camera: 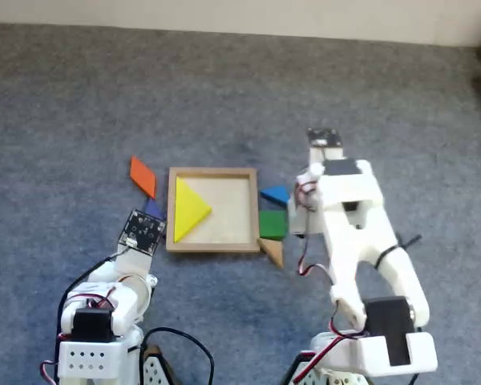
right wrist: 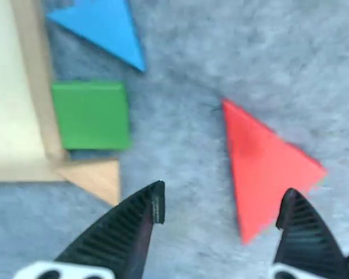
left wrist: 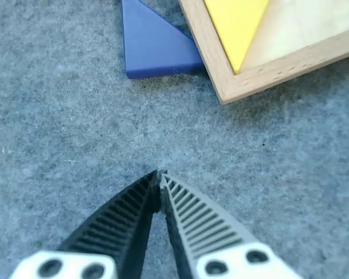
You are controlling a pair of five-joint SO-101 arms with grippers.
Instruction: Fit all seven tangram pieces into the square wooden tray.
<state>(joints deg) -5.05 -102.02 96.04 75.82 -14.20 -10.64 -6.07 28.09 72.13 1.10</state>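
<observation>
Right wrist view: right gripper (right wrist: 224,203) wide open, empty, over red triangle (right wrist: 263,171); left gripper (left wrist: 161,177) closed, empty, near tray (left wrist: 267,74) edge.

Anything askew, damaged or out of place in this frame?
Nothing stands out. The yellow triangle lies flat inside the tray. The dark blue triangle, green square, light blue triangle, tan triangle and red triangle lie flat on the carpet outside it.
</observation>
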